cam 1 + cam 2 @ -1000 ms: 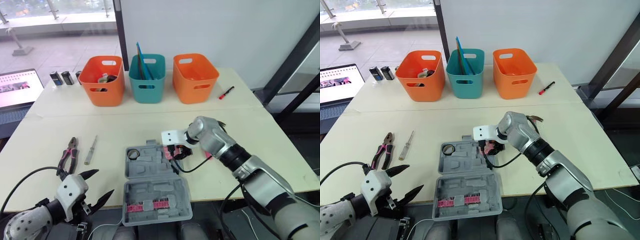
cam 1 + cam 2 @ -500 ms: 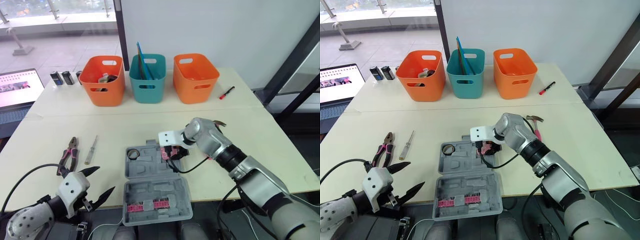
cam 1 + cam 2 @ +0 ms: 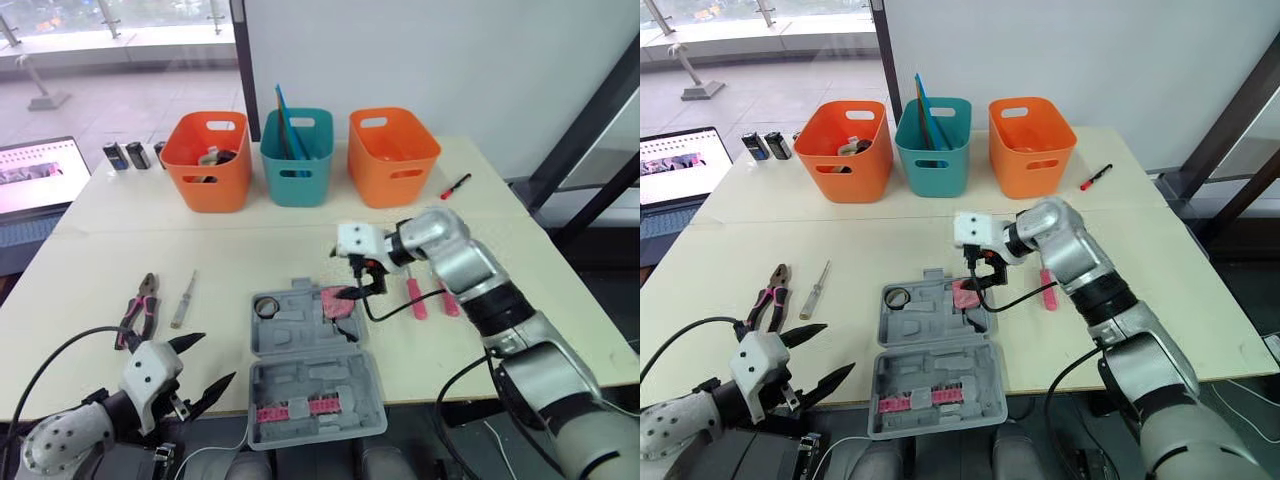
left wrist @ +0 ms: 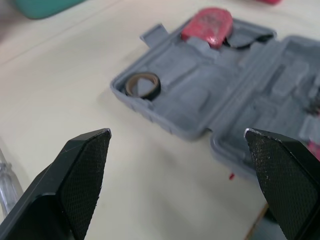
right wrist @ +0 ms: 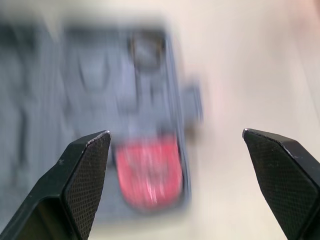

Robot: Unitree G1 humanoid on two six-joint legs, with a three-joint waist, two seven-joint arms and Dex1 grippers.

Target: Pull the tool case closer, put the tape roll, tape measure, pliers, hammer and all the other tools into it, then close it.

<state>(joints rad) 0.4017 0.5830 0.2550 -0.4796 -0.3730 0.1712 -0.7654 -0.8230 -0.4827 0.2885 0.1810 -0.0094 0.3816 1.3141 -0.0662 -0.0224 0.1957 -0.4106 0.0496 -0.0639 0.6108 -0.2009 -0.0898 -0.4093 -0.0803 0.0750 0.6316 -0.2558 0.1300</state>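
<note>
Tape measure (image 5: 150,172) is lying in the far right corner of the open tool case (image 3: 300,342), just beneath the right gripper (image 5: 175,134), hovering fingers apart; left gripper (image 4: 177,132) is hanging spread nearby.

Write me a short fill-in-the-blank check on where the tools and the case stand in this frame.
1. The tool case lies ____ on the table.
2. The tape roll and the red tape measure sit inside the ____.
3. The pliers lie on the table next to a ____.
4. The right gripper, jaws apart, holds ____.
Missing words: open; case; screwdriver; nothing.
</note>
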